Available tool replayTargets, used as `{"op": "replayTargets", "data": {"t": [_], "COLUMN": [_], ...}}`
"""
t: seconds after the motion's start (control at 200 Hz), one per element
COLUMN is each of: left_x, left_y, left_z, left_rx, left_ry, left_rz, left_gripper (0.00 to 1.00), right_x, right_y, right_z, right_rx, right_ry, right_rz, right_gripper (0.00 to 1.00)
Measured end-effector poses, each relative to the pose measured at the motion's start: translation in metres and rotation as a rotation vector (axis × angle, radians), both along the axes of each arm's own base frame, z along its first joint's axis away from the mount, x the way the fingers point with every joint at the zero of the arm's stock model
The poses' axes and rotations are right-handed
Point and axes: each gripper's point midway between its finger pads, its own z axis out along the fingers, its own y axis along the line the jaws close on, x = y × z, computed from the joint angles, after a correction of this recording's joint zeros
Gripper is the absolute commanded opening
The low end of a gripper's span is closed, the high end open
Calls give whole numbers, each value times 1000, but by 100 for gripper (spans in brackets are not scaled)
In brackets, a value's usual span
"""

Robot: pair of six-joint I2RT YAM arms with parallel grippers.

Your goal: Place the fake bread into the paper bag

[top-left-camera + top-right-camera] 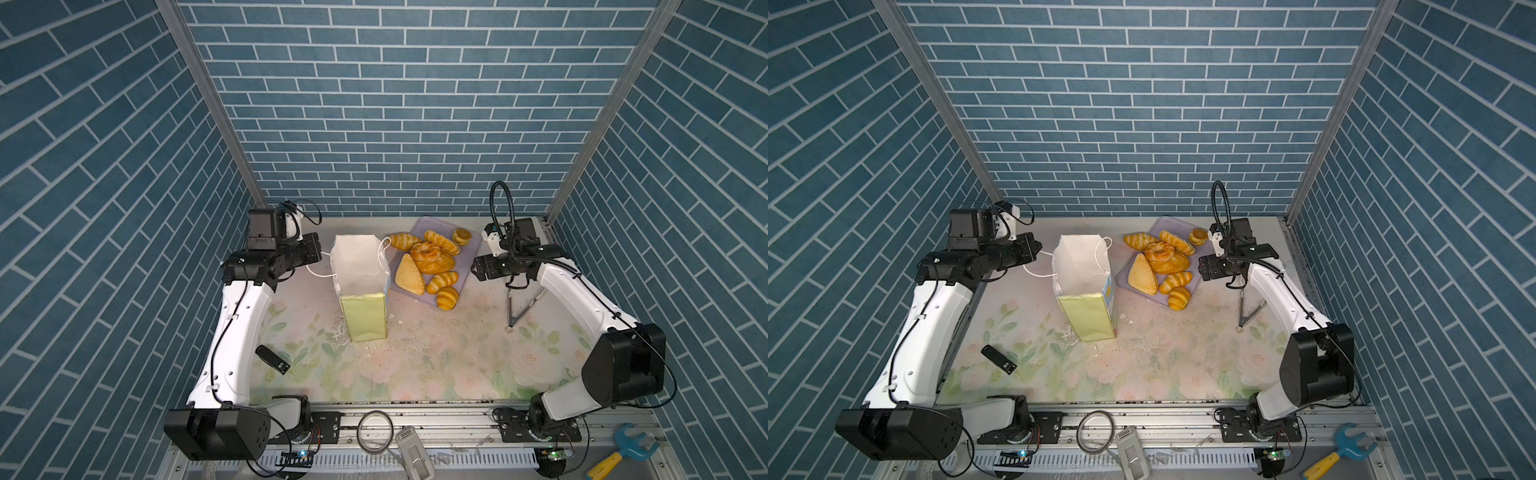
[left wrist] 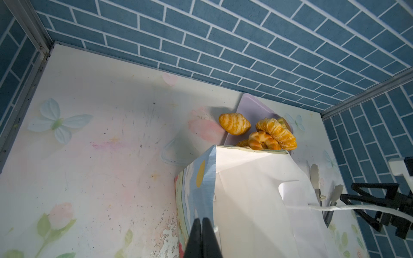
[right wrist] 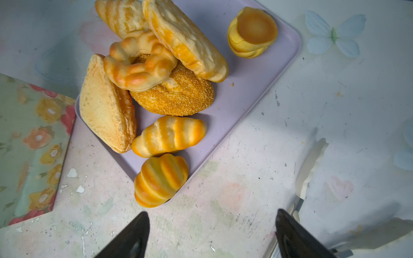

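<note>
The paper bag (image 1: 365,316) (image 1: 1088,318) stands upright and open at mid-table, showing its white lining (image 2: 245,189). My left gripper (image 1: 320,252) (image 2: 202,220) is at the bag's left rim, shut on its white cord handle (image 1: 316,274). The fake bread (image 1: 436,262) (image 1: 1169,262) is piled on a lavender tray (image 1: 469,257) right of the bag: ring bun (image 3: 138,64), seeded loaf (image 3: 178,98), triangular slice (image 3: 105,107) and ridged rolls (image 3: 168,136). One croissant (image 2: 234,124) lies at the tray's left edge. My right gripper (image 1: 476,270) (image 3: 212,223) hovers open and empty beside the tray's right edge.
Metal tongs (image 1: 519,309) lie on the floral table under the right arm. A black device (image 1: 272,359) lies near the left arm. A tape ring (image 1: 375,432), a white device (image 1: 415,455) and a blue and yellow toy wrench (image 1: 623,451) sit on the front rail. Brick-pattern walls enclose three sides.
</note>
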Motion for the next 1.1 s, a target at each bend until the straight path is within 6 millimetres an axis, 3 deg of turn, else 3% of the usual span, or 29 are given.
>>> {"op": "replayTargets", "data": {"t": [0.235, 0.385, 0.6, 0.66, 0.865, 1.1], "left_x": [-1, -4, -4, -4, -11, -34], "left_y": [11, 17, 15, 15, 15, 18], "left_z": [-8, -12, -10, -10, 0, 17], "left_rx": [-4, -9, -20, -31, -20, -3], "left_ry": [-5, -6, -13, -9, -12, -47], "left_rz": [44, 65, 51, 54, 52, 67], "left_gripper": [0, 0, 50, 60, 76, 81], "right_x": [4, 9, 12, 11, 8, -3], "right_y": [-4, -4, -7, -9, -16, -34], "right_z": [-10, -6, -2, -3, -1, 30], "right_rx": [-9, 0, -6, -10, -20, -18], "right_ry": [29, 22, 13, 16, 28, -51], "right_rz": [-51, -68, -99, -113, -170, -273], "right_gripper": [88, 88, 88, 88, 87, 88]}}
